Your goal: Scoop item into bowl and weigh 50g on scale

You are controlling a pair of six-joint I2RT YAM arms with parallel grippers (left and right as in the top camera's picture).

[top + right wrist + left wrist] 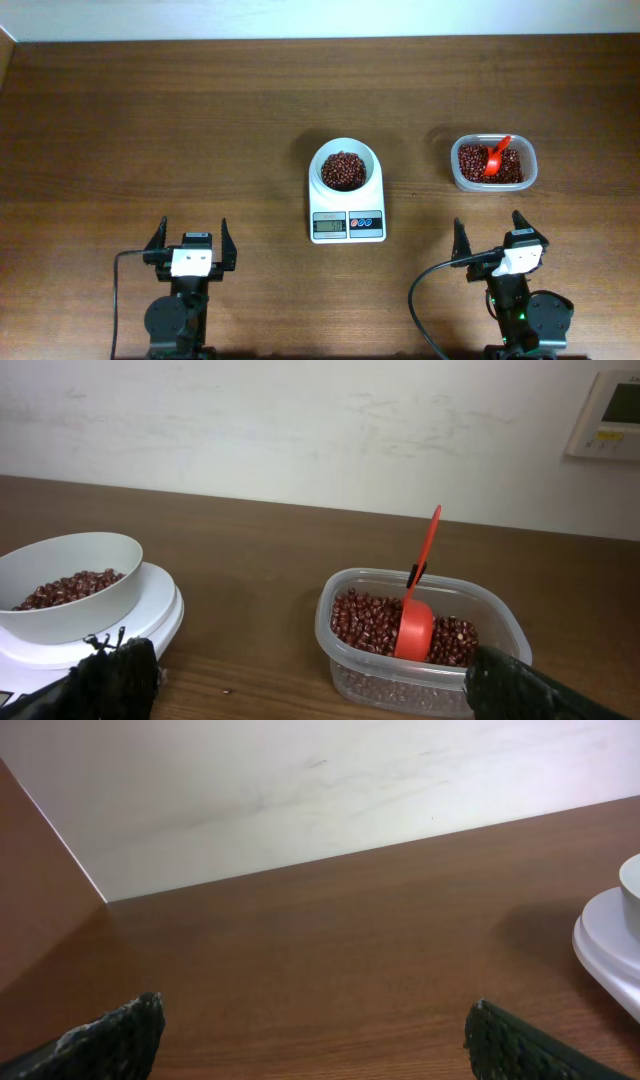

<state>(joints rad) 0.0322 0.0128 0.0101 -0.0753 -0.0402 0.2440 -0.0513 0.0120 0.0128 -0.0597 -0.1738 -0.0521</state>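
Beans (344, 170) are sitting in a dark reddish heap inside the white bowl (318, 160), and the bowl is resting on the white scale (347, 226), just right of centre in the overhead frame. The scale's display faces the bottom edge, but its digits are too small to read. Out to the right, well apart from the scale, there's a clear tub (531, 165) with more of the same beans, and a red scoop (496, 157) is lying in them, cup down among the beans and handle leaning up against the far rim. Now the arms: the left gripper (193, 228) is in the lower left of the overhead frame, fingers spread wide with nothing between them, well away from the bowl. In its wrist view only the edge of the scale and bowl shows at the far right. The right gripper (488, 222) is at the lower right, also spread wide and holding nothing, below the tub and touching neither it nor the scale. All of it sits on the brown wooden table (150, 120).
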